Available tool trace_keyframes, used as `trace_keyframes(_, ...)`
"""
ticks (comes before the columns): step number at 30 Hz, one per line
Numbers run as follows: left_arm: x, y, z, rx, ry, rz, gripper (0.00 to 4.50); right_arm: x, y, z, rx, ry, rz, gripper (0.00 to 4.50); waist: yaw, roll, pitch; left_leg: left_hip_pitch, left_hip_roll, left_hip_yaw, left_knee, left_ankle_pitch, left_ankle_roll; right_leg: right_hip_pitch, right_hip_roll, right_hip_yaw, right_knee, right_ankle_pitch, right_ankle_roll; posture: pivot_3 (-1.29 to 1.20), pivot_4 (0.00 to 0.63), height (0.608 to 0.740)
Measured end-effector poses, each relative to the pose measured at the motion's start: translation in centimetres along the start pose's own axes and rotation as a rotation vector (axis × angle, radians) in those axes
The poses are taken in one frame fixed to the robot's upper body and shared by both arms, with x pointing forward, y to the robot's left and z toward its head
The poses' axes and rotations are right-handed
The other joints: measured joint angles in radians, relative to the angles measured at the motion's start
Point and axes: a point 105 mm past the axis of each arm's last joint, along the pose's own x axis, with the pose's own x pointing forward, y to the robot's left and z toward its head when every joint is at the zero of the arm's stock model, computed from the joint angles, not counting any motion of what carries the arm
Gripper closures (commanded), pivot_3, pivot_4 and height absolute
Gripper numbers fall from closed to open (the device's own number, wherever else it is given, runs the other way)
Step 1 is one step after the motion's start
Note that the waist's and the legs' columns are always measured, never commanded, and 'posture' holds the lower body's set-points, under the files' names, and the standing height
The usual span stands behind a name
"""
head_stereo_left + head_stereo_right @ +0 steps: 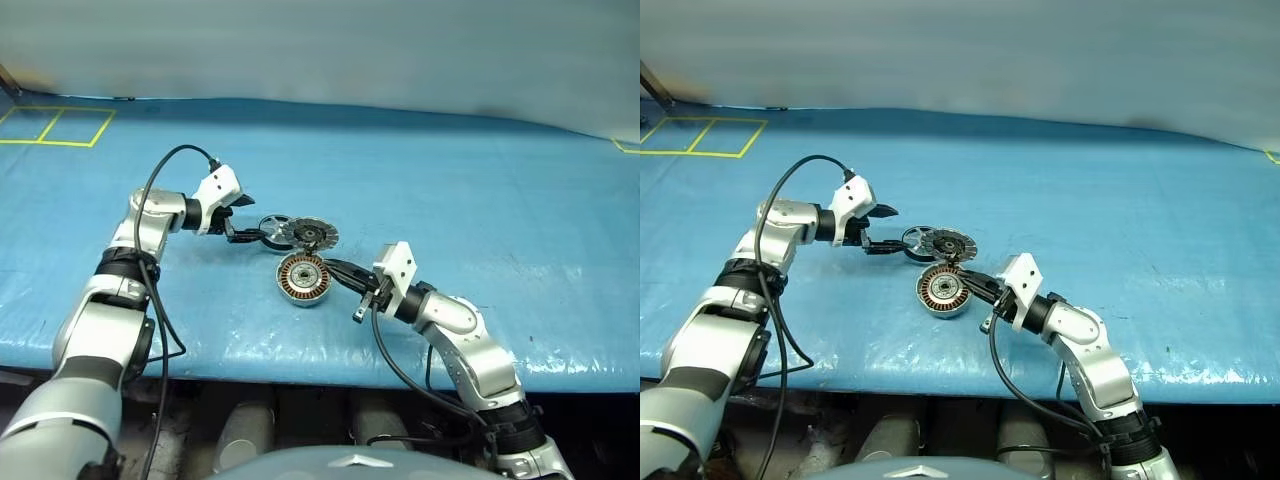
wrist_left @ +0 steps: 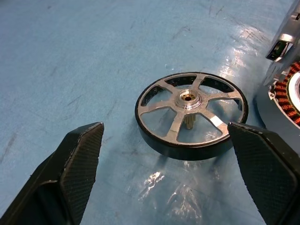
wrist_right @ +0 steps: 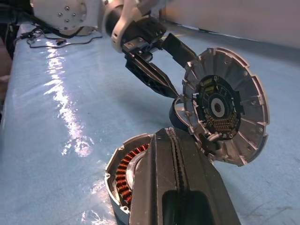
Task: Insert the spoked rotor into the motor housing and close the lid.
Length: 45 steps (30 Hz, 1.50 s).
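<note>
The spoked rotor (image 2: 191, 115), a silver wheel with a dark rim, lies flat on the blue table. My left gripper (image 2: 165, 133) is open, with one black finger (image 2: 79, 157) on each side of the rotor, a little short of it and not touching. The motor housing (image 1: 303, 278), with its copper windings up, sits just in front of the rotor. The lid (image 3: 225, 110) stands tilted on edge behind the housing and to the right of the rotor, its striped face with the black hub towards my right wrist camera. My right gripper (image 3: 172, 133) is shut, and its tip reaches over the housing to the lid's lower rim. I cannot tell if it touches the lid.
The blue table (image 1: 480, 190) stretches wide behind and to the right of the parts. Yellow tape squares (image 1: 55, 125) mark its far left corner. The table's front edge (image 1: 300, 365) runs some way in front of the housing.
</note>
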Motion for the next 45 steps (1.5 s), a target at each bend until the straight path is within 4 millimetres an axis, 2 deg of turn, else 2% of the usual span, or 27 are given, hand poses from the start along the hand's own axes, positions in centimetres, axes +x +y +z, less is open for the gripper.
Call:
trace_keyframes(4,0.8,0.1,0.7,0.012,0.004,-0.018,0.0,-0.1,0.2,-0.6,0.046,-0.017,0.009,4.49,-0.002,0.0,0.001,0.0,0.0,0.0,0.0,0.0,0.0,0.0,0.0,0.0,0.0,0.0,0.0,0.0,0.15,0.74)
trace_keyframes(7,1.2,0.0,0.8,0.012,0.008,-0.031,0.0,-0.4,0.5,-0.8,0.071,-0.022,0.026,3.89,-0.004,0.0,0.001,0.0,0.0,0.0,0.0,0.0,0.0,0.0,0.0,0.0,0.0,0.0,0.0,0.0,0.15,0.74)
trace_keyframes(10,1.3,-0.1,0.6,0.014,0.019,-0.045,0.0,-0.8,0.5,-1.5,0.063,0.004,0.009,2.93,-0.004,-0.001,0.001,0.0,0.0,0.0,0.0,0.0,0.0,0.0,0.0,0.001,0.001,0.0,0.001,0.0,0.15,0.74)
trace_keyframes(15,1.6,-0.8,-0.3,0.049,0.094,-0.093,0.0,-0.8,-0.2,-1.8,0.018,0.017,-0.052,2.93,-0.003,-0.001,0.002,0.0,0.0,0.0,0.001,0.0,0.0,0.0,0.0,0.001,0.001,0.0,0.001,0.0,0.15,0.74)
trace_keyframes(24,2.7,-1.7,-1.1,0.055,0.13,-0.122,0.0,-0.9,-0.2,-2.0,0.002,0.021,-0.069,2.93,-0.003,-0.001,0.002,0.0,0.0,0.0,0.002,0.0,0.0,0.0,0.0,0.001,0.002,0.0,0.001,0.0,0.15,0.74)
trace_keyframes(27,2.7,-1.6,-1.3,0.061,0.146,-0.118,0.62,-0.9,-0.2,-2.1,-0.003,0.025,-0.074,2.91,-0.003,-0.001,0.002,0.0,0.0,0.0,0.002,0.0,0.0,0.0,0.0,0.001,0.002,0.0,0.001,0.0,0.15,0.74)
trace_keyframes(29,2.6,-1.5,-1.2,0.068,0.148,-0.114,1.24,-0.9,-0.2,-2.1,-0.001,0.026,-0.076,2.91,-0.003,-0.001,0.002,0.001,0.0,0.0,0.002,0.0,0.0,0.002,0.0,0.001,0.002,0.0,0.001,0.0,0.15,0.74)
trace_keyframes(30,2.5,-1.4,-1.1,0.075,0.155,-0.114,1.36,-0.9,-0.2,-2.1,-0.001,0.026,-0.077,2.91,-0.003,-0.001,0.001,0.003,0.0,0.0,0.002,0.0,0.0,0.003,0.0,0.001,0.002,0.0,0.001,0.0,0.15,0.74)
trace_keyframes(45,1.4,-0.5,-1.9,0.135,0.197,-0.065,1.36,-0.9,-0.7,-2.5,0.008,0.041,-0.1,2.91,-0.013,-0.001,0.001,0.005,0.0,0.0,0.009,0.0,0.0,0.005,0.001,0.001,0.008,0.0,0.001,0.0,0.15,0.74)
